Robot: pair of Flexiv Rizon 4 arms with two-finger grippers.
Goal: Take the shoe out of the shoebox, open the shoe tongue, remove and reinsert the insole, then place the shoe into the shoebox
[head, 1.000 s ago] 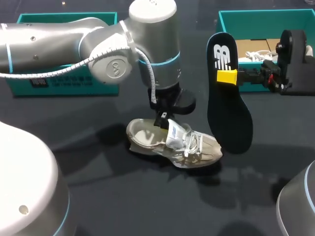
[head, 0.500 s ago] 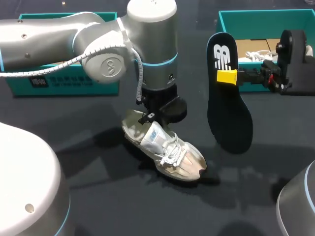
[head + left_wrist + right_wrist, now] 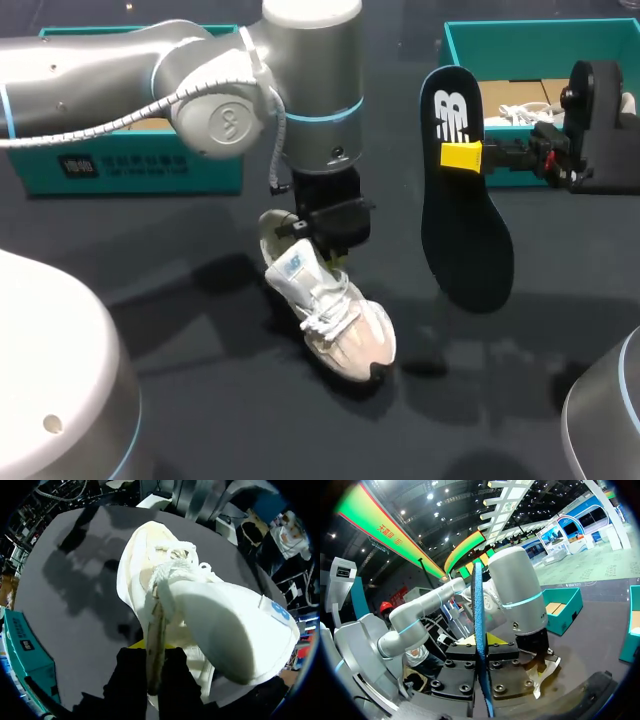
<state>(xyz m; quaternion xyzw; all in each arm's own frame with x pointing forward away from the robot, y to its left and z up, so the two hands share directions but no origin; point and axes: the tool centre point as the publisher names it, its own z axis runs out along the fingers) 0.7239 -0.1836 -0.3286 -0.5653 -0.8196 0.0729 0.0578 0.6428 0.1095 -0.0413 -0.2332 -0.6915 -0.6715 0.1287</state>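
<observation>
Teal shoebox (image 3: pixel 520 30) behind the right tool (image 3: pixel 462 156), which pinches the insole (image 3: pixel 465 235); left tool (image 3: pixel 318 238) pinches the shoe (image 3: pixel 338 322)

The insole (image 3: pixel 478 605) stands edge-on with its blue rim upright, pinched from both sides by the jaws of the right gripper (image 3: pixel 481 641), whose yellow tips just show on either side. Beyond the insole rises the left arm (image 3: pixel 517 595), silver with a teal ring, and a pale shoe (image 3: pixel 546 672) shows at its lower end. Farther behind the insole, a teal shoebox (image 3: pixel 563 609) sits on the dark surface (image 3: pixel 592 645).

The shoe (image 3: pixel 215 615) hides the yellow tips of the left pincer (image 3: pixel 153 652) almost wholly.
</observation>
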